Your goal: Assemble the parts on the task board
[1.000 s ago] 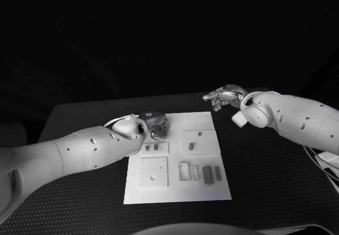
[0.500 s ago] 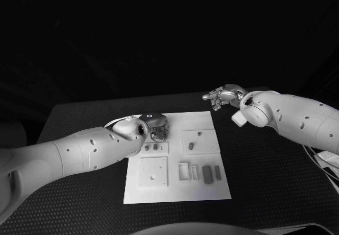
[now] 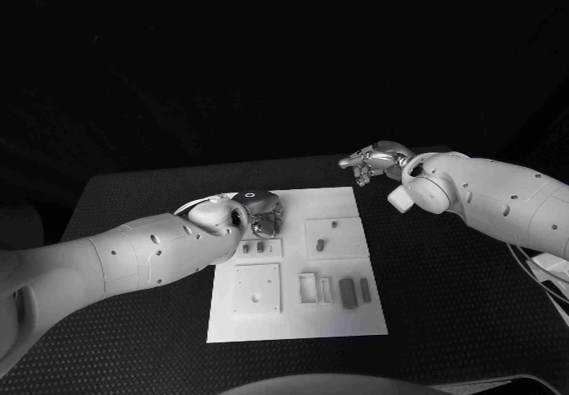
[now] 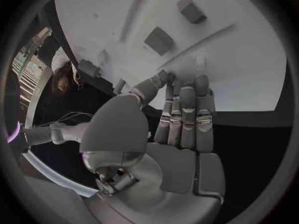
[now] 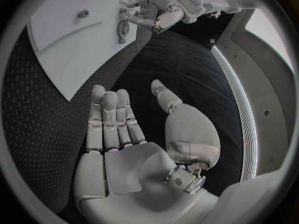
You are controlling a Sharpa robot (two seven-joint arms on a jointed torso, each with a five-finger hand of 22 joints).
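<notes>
The white task board [image 3: 297,325] lies in the middle of the black table. Small dark parts rest on it: two short ones [image 3: 252,246] on the left, two on a raised square, and two long ones [image 3: 354,291] on the right. My left hand [image 3: 261,210] hovers over the board's far left corner, its fingers [image 4: 187,109] stretched out together towards the board [image 4: 236,59] and holding nothing. My right hand [image 3: 372,160] hangs beyond the board's far right corner, its fingers [image 5: 112,119] straight and the palm bare.
A square plate [image 3: 257,288] and two narrow frames [image 3: 316,288] sit on the near half of the board. Two grey blocks [image 4: 159,40] lie ahead of my left fingers. Black table mat [image 3: 462,288] surrounds the board on all sides.
</notes>
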